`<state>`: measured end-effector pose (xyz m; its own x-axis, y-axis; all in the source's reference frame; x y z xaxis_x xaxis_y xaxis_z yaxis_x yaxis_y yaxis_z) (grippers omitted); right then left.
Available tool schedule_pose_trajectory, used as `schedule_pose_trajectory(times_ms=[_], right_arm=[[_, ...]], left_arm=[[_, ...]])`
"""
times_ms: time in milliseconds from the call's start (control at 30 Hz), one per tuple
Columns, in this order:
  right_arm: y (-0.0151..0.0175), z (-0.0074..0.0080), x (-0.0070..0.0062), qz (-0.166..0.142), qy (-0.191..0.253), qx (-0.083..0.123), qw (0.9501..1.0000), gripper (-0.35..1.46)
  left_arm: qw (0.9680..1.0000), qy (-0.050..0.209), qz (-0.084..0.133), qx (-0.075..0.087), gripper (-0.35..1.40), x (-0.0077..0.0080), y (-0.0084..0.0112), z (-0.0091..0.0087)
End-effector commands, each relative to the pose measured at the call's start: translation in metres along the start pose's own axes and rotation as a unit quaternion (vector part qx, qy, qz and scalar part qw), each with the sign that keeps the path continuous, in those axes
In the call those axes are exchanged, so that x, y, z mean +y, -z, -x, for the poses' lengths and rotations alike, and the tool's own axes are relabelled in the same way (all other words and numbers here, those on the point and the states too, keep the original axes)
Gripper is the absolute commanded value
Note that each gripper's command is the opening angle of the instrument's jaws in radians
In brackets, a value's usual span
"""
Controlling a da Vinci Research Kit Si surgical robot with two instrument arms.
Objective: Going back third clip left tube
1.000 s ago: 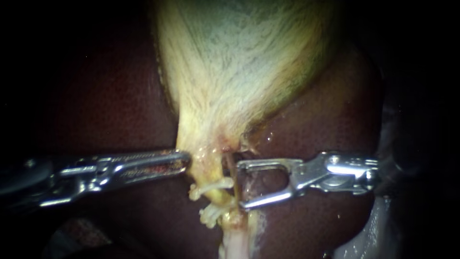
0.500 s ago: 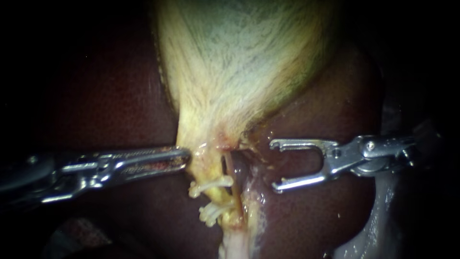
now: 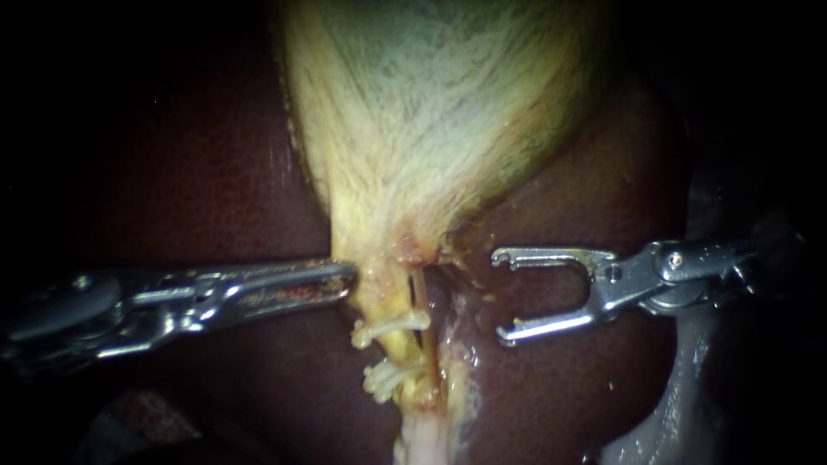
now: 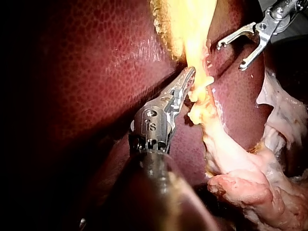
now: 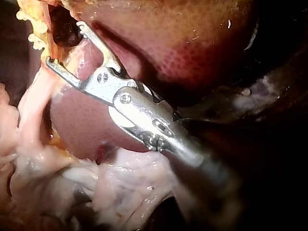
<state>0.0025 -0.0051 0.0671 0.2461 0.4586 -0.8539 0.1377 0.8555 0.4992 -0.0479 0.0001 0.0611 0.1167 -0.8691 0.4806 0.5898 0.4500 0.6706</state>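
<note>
Yellow gallbladder (image 3: pixel 431 129) pinched by left instrument (image 3: pixel 345 280); right instrument (image 3: pixel 500 294) gapes empty.

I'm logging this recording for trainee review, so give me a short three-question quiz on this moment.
1. How many white clips show below the gallbladder?
2. True or false: the right instrument has its jaws shut on a clip.
3. Which instrument's tip touches the gallbladder's lower end? A) left instrument B) right instrument C) neither

Key: 1 three; 2 false, its jaws are open, empty and clear of the clips; 3 A.
</note>
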Motion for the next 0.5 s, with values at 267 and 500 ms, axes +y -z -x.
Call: schedule_pose_trajectory(times_ms=[267, 500], right_arm=[[0.0000, -0.0001, -0.0001, 0.000, 0.000, 0.000, 1.0000, 0.60], [0.0000, -0.0001, -0.0002, 0.000, 0.000, 0.000, 1.0000, 0.60]], left_arm=[[1.0000, -0.001, 0.002, 0.003, -0.35, -0.0002, -0.0007, -0.0001], [1.0000, -0.001, 0.001, 0.004, -0.35, -0.0002, -0.0008, -0.0001]])
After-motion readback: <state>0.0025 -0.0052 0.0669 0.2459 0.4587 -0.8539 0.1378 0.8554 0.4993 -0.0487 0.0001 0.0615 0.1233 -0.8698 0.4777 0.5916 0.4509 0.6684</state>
